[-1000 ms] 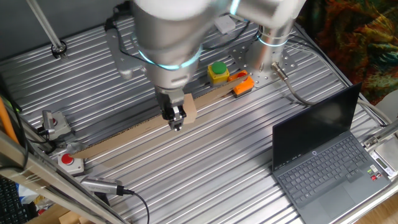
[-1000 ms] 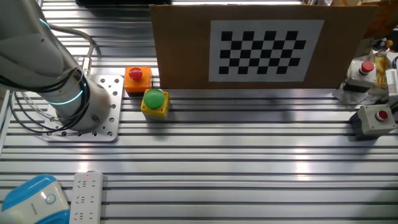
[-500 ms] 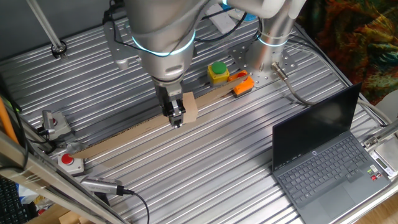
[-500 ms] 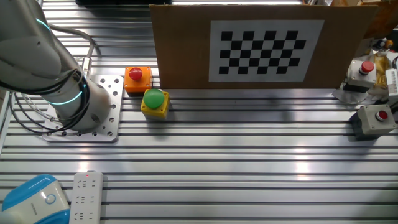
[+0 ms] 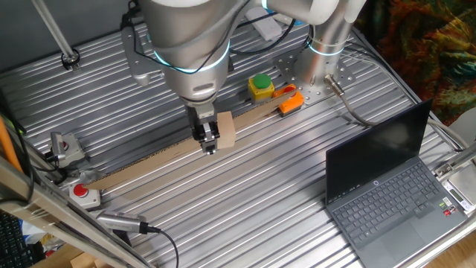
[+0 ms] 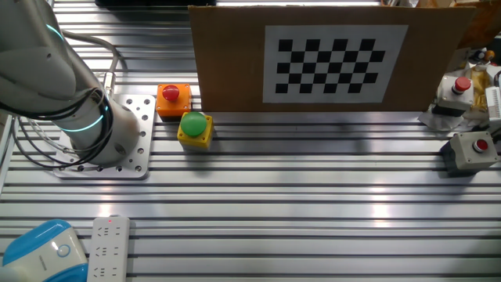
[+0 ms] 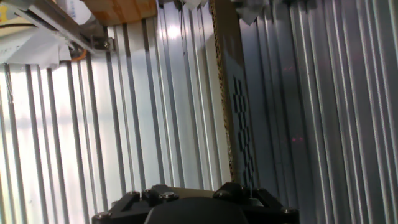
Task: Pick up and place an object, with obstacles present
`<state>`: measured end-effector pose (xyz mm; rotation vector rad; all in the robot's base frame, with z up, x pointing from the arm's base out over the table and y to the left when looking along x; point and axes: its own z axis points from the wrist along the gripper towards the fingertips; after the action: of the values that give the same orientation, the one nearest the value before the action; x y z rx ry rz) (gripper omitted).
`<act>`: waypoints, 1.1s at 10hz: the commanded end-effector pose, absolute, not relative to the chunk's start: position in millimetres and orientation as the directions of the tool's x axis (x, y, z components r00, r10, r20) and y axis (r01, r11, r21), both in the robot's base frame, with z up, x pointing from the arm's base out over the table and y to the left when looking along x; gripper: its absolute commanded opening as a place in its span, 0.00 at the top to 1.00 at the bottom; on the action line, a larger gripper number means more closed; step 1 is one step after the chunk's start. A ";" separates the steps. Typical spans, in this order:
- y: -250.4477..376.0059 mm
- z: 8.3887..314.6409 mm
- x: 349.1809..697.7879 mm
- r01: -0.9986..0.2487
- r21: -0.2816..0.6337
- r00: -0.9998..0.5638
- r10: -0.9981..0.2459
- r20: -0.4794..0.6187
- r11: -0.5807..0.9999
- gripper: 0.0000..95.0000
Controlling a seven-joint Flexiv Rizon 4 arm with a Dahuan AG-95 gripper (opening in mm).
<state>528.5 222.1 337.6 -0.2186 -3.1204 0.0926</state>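
Okay, far left, red button box (image 5: 80,192) sits by the tabletop (image 5: 245,201) edge, untouched. Next, the long brown cardboard strip (image 5: 149,158) runs diagonally across the slats. The gripper (image 5: 208,141) hangs right over it at mid-table, looking clenched on the block (image 5: 226,129), which sits against the fingers, upright, just above the strip's edge. Change since a second ago: the arm has barely moved, and the block went with it, shifting only slightly. I read that as grasp done, with the lift-and-carry over the obstacle starting. To the right, the yellow-and-green button box (image 5: 261,85) and orange piece (image 5: 290,102) stay put, and the laptop (image 5: 387,193) is well apart. The other fixed view hides both gripper and block behind the board. The hand view shows the fingers at its bottom edge.
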 end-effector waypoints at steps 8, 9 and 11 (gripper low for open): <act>219.0 317.1 536.6 0.115 0.017 -0.993 0.115 0.012 0.993 1.00; 220.5 309.8 540.2 0.114 0.010 -0.993 0.114 0.016 0.993 1.00; 220.3 304.7 544.0 0.113 0.006 -0.993 0.112 0.023 0.994 1.00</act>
<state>543.0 219.7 303.3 -0.1778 -3.1155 -0.0117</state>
